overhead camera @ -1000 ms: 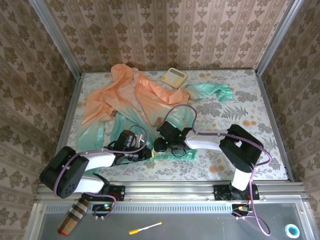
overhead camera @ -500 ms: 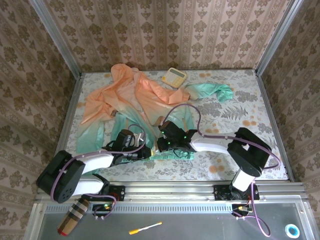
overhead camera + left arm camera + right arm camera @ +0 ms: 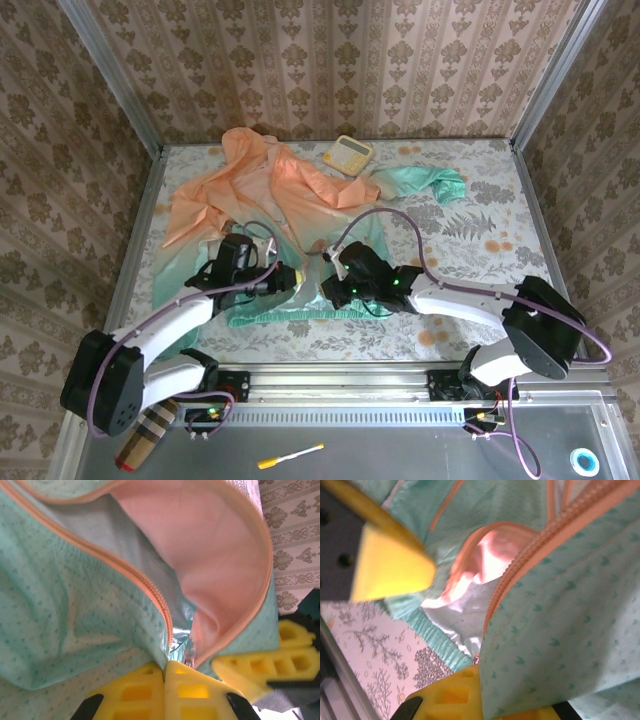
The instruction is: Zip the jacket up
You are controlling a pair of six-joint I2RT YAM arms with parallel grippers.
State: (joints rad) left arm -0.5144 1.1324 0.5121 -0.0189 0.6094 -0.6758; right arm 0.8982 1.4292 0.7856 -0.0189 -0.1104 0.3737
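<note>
Firmly pressed together, the two yellow fingers of the left gripper (image 3: 165, 672) are fully closed and pinch the bottom corner of the jacket (image 3: 270, 195) right where one row of the orange zipper (image 3: 142, 582) ends. The right gripper (image 3: 475, 677) is closed as well, clamped on the mint hem of the opposite front panel beside the other zipper row; much of it is covered by fabric in its own wrist view. In the left wrist view the two grippers sit just beside each other, with the open front between them.

The jacket lies spread on the floral-patterned surface (image 3: 480, 250), hood toward the far wall, peach-orange above and mint-teal toward the near edge, one teal sleeve flung to the right. Its shell is thin and slightly glossy, printed with tiny darker marks, and it rumples in soft folds. The lining shows pale pink, with a silvery sheen low down. The zipper teeth form a fine ribbed orange band. A small yellow calculator (image 3: 348, 152) sits near the far wall.
</note>
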